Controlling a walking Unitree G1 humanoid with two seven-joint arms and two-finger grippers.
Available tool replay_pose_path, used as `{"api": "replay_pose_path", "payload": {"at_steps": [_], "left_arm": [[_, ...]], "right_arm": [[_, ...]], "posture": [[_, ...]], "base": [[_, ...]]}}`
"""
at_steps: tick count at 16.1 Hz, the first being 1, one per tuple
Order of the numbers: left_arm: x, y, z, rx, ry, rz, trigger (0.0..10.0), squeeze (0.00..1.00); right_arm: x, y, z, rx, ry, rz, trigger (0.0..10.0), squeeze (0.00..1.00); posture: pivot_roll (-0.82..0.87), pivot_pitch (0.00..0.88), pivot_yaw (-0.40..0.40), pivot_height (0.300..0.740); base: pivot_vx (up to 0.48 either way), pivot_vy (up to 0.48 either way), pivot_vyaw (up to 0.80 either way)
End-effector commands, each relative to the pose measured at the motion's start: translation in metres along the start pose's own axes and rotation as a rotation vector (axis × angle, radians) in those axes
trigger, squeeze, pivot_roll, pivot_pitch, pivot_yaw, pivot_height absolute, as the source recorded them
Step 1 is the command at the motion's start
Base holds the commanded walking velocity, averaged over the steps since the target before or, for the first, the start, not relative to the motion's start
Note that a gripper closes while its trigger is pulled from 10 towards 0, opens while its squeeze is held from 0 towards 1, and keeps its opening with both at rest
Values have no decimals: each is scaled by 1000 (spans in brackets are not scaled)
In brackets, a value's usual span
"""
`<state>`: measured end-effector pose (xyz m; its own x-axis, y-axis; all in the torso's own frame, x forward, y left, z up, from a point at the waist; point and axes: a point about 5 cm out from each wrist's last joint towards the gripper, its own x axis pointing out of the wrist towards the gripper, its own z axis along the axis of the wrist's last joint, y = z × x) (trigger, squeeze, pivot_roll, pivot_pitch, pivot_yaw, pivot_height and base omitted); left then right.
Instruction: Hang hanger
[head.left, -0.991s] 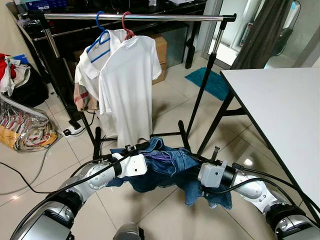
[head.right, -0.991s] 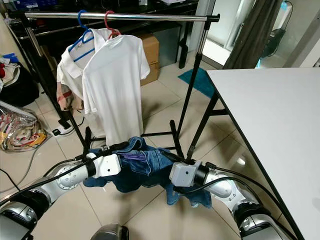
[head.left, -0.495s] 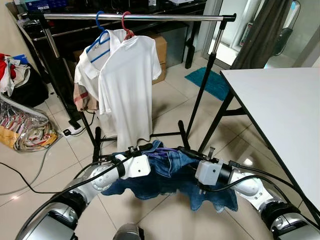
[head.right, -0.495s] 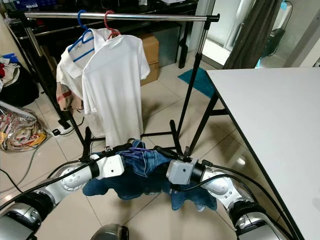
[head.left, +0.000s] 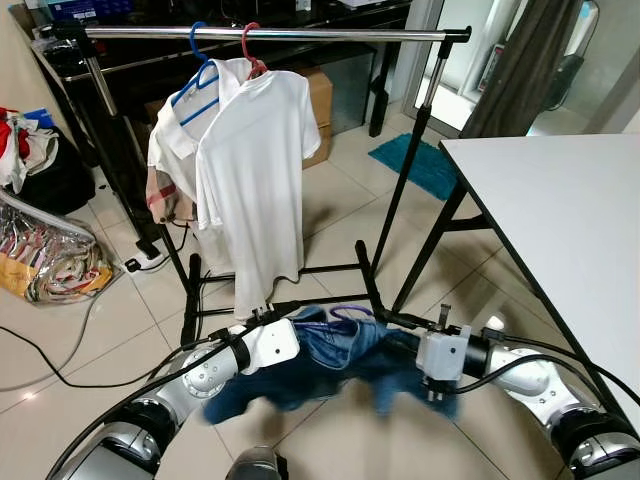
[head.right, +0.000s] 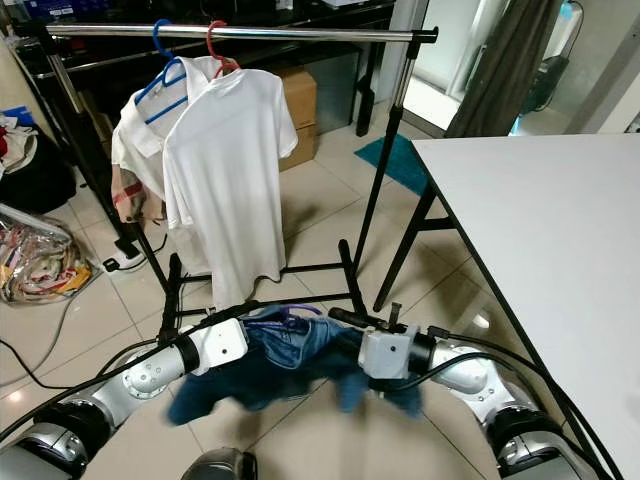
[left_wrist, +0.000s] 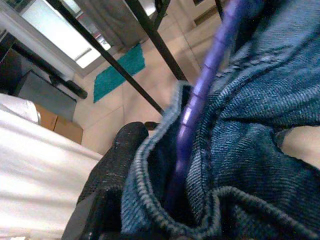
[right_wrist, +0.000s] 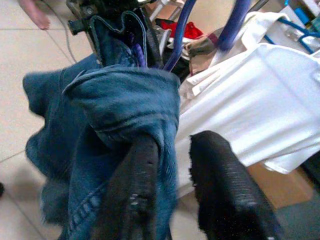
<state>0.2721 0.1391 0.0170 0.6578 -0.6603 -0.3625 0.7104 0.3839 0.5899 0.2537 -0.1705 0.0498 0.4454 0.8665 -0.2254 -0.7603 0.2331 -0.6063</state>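
A blue denim garment (head.left: 330, 355) on a purple hanger (head.left: 346, 311) hangs low between my two grippers, in front of the clothes rack's base. My left gripper (head.left: 298, 322) is shut on its waistband; in the left wrist view the purple hanger (left_wrist: 200, 95) runs inside the denim beside one black finger (left_wrist: 112, 170). My right gripper (head.left: 393, 322) grips the other side; in the right wrist view a denim fold (right_wrist: 125, 105) sits over one of its fingers (right_wrist: 135, 195). The rack's silver rail (head.left: 270, 34) is high above, carrying a white shirt (head.left: 250, 150) on a red hanger and another on a blue hanger (head.left: 200, 70).
A white table (head.left: 560, 220) stands close on the right. The rack's black legs and base bars (head.left: 330, 270) lie just ahead. Bags and clothes (head.left: 50, 255) pile up at the left, with a cable across the floor. A teal mat (head.left: 415, 165) and a cardboard box (head.left: 320, 100) lie behind the rack.
My right arm has shifted slightly to the right and the left gripper has barely moved. The denim is now pulled out between them, and the purple hook shows above it.
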Motion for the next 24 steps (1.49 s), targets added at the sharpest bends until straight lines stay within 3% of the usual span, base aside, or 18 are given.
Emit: {"api": "replay_pose_path", "payload": {"at_steps": [1,2,3,4,7,9,11,16,24], "left_arm": [[0,-1,-1,-31,7,22,0,0],[-1,-2,-2,-43,12,25,0,0],[-1,-3,-4,-66,18,40,0,0],[-2,-3,-5,-81,20,51,0,0],[-5,0,-8,-181,20,140,0,0],[-5,2,-8,-222,13,189,0,0],[-6,3,-8,-243,13,221,0,0],[-7,5,-9,-265,12,257,0,0],[-8,5,-9,-252,16,272,0,0]], "right_arm": [[-2,-2,1,-3,-11,9,10000,1000],[-3,-2,1,9,-9,19,10000,1000],[-5,-2,0,33,-1,17,10000,592],[-6,-3,-1,53,1,4,10000,0],[-11,-17,-7,165,11,-187,10000,0],[-13,-26,-12,248,16,-365,10000,0],[-12,-28,-13,292,13,-460,10000,0],[-6,-18,-17,358,31,-512,10000,0],[-4,-17,-16,354,34,-505,10000,0]], "posture": [[258,1,-7,740],[258,1,-7,740],[264,2,-12,740],[264,2,-12,740],[265,4,-9,740],[266,5,-7,740],[265,4,-5,740],[269,8,-5,740],[268,13,-10,740]], "base": [[0,0,0],[0,0,0],[0,0,0],[0,0,0],[0,0,0],[0,0,0],[0,0,0],[0,0,0],[0,0,0]]}}
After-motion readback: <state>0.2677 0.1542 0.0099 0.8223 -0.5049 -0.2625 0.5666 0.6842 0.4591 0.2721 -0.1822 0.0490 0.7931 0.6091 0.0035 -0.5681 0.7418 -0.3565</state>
